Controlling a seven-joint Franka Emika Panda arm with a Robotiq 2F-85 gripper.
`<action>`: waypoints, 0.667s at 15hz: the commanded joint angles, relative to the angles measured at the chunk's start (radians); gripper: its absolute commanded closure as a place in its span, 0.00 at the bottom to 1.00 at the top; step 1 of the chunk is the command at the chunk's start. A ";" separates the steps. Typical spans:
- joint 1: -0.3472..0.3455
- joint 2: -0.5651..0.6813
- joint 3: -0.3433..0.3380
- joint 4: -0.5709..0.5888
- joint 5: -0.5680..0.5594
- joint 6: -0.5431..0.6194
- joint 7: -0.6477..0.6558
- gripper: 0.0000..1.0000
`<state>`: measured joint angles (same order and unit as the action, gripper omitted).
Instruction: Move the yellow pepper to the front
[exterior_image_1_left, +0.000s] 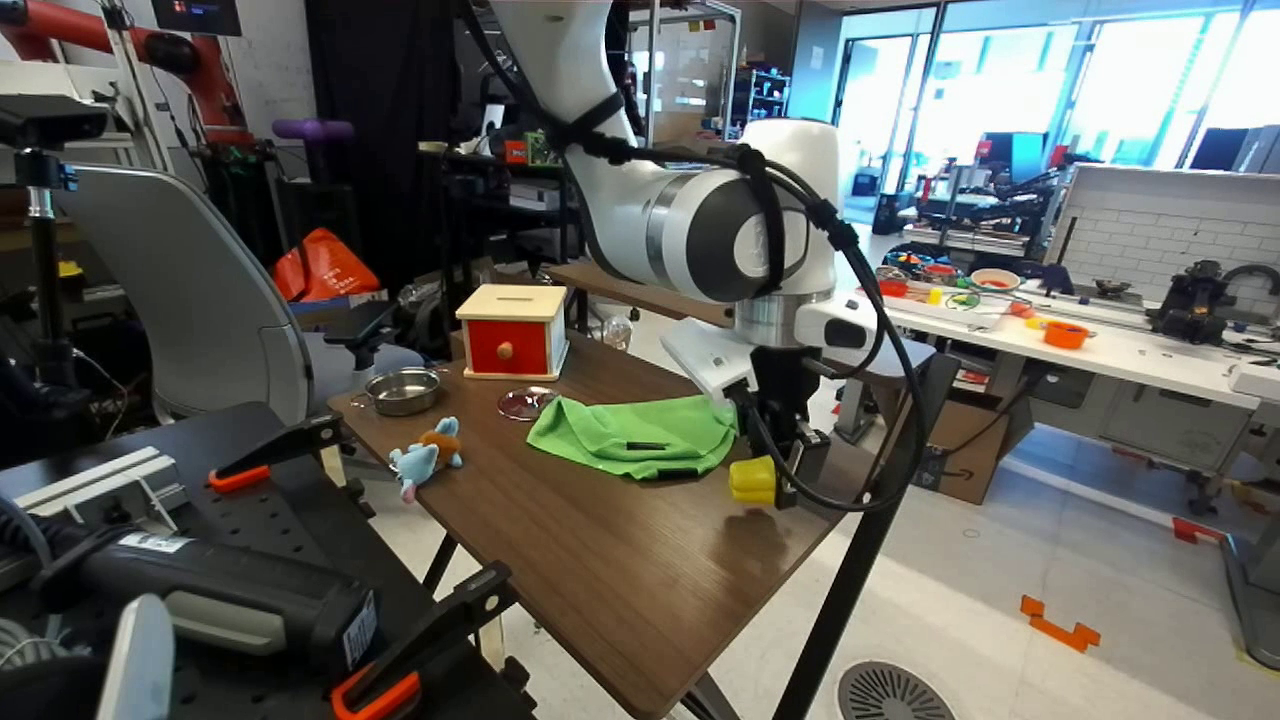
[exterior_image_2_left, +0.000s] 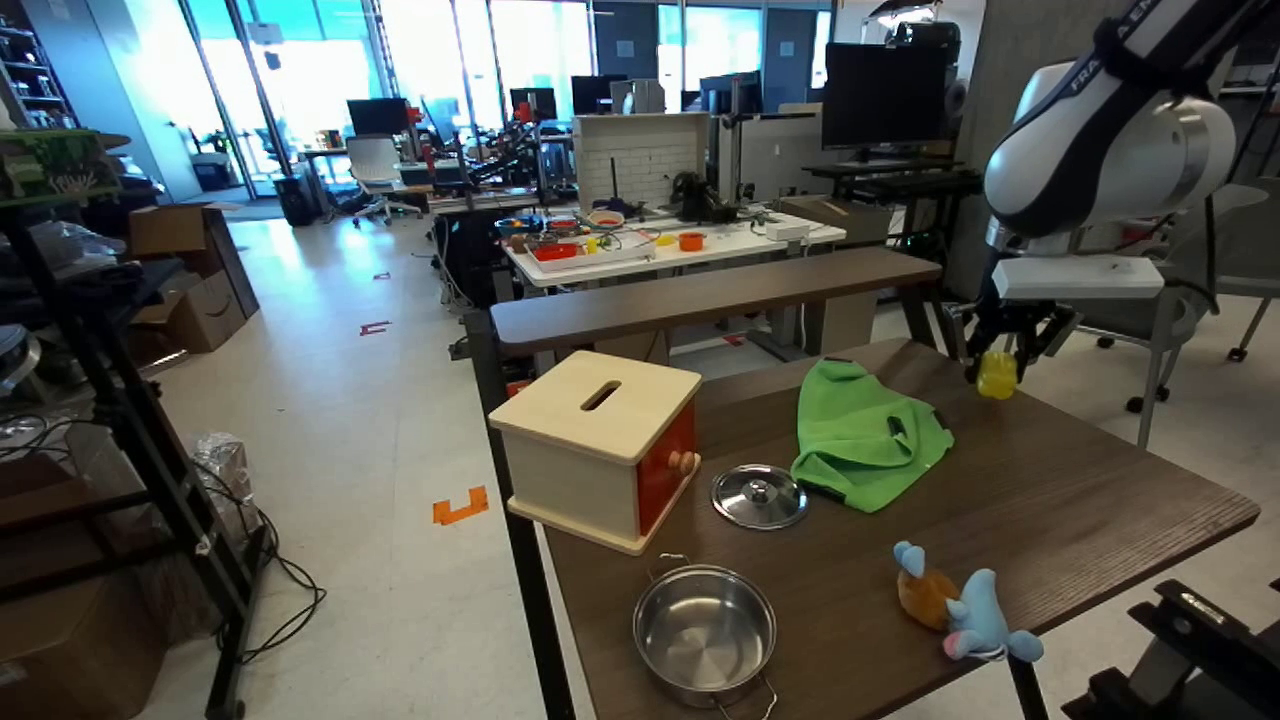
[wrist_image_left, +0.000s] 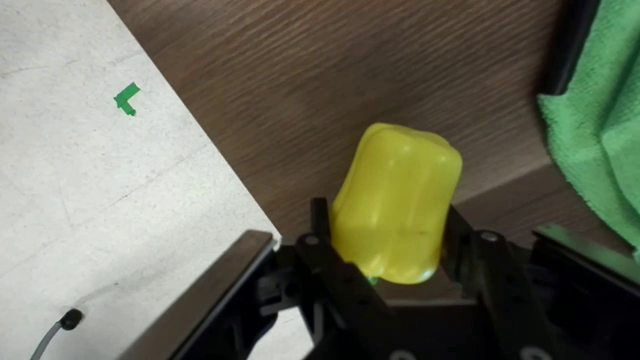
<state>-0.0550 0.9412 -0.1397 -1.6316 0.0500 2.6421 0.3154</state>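
Observation:
The yellow pepper (exterior_image_1_left: 752, 482) is small, chunky and bright yellow. It also shows in an exterior view (exterior_image_2_left: 997, 378) and in the wrist view (wrist_image_left: 400, 195). My gripper (wrist_image_left: 387, 217) is shut on the pepper, one black finger against each side. The gripper also shows in both exterior views (exterior_image_1_left: 786, 484) (exterior_image_2_left: 996, 366). It holds the pepper above the brown table (exterior_image_1_left: 640, 570), with a shadow on the wood below. The pepper is to one side of the green cloth, near a table edge. A bit of green shows at the pepper's end near the gripper base.
The green cloth (exterior_image_2_left: 870, 430) lies on the table with dark clips or strips on it. A wooden box with red drawer (exterior_image_2_left: 600, 440), a metal lid (exterior_image_2_left: 760, 497), a metal pot (exterior_image_2_left: 705, 630) and a blue-and-orange plush toy (exterior_image_2_left: 965, 605) also stand or lie there.

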 joint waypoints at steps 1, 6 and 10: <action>0.021 -0.212 0.012 -0.226 -0.019 -0.028 -0.099 0.74; 0.072 -0.409 0.009 -0.491 -0.131 -0.023 -0.238 0.74; 0.149 -0.471 -0.014 -0.660 -0.277 0.007 -0.208 0.74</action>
<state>0.0381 0.5356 -0.1281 -2.1623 -0.1415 2.6271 0.0946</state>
